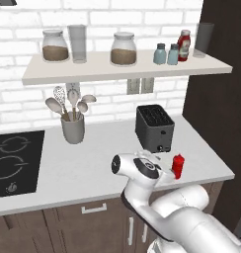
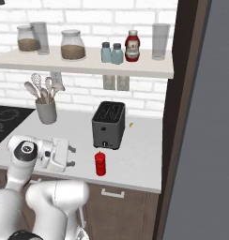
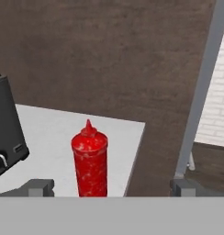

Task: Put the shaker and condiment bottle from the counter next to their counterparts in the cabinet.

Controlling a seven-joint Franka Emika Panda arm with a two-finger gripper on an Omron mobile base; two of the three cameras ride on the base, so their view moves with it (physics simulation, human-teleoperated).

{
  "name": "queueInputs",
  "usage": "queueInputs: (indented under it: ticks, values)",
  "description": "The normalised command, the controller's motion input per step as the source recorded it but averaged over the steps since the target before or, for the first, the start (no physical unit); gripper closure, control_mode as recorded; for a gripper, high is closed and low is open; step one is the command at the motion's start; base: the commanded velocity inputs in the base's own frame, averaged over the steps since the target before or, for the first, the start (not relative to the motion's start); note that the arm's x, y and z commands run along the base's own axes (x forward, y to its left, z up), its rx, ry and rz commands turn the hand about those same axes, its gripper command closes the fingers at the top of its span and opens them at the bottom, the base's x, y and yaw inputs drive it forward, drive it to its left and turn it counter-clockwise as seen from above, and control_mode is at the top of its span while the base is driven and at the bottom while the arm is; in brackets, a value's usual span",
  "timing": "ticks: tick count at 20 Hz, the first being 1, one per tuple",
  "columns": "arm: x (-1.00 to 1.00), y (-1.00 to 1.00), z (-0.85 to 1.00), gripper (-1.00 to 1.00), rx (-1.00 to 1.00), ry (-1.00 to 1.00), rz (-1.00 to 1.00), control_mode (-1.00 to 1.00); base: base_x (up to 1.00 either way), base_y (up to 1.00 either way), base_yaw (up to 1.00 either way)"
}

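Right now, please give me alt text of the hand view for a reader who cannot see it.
A small all-red condiment bottle stands upright on the white counter, between the open tool's two fingertips. A dark toaster stands left of it, a dark brown panel behind.

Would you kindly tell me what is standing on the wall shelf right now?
On the shelf stand two lidded jars of brown contents, a tall grey glass, two pale blue shakers, a labelled red bottle and another glass. Anything behind them is hidden.
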Motion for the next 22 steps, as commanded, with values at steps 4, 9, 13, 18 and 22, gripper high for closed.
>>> queueInputs:
  ticks: [4,9,13,18,22]
  values:
    - [0.32,-0.15,-0.12,-1.00,0.00,0.00,0.00,-1.00,0.00,0.00,0.00]
    - [0.19,-0.23,-0.34,-1.00,0.00,0.00,0.00,-1.00,0.00,0.00,0.00]
    - [0.05,-0.16,-0.16,-1.00,0.00,0.00,0.00,-1.00,0.00,0.00,0.00]
    - [0.00,-0.01,-0.02,-1.00,0.00,0.00,0.00,-1.00,0.00,0.00,0.00]
    - [0.00,-0.16,-0.14,-1.00,0.00,0.01,0.00,-1.00,0.00,0.00,0.00]
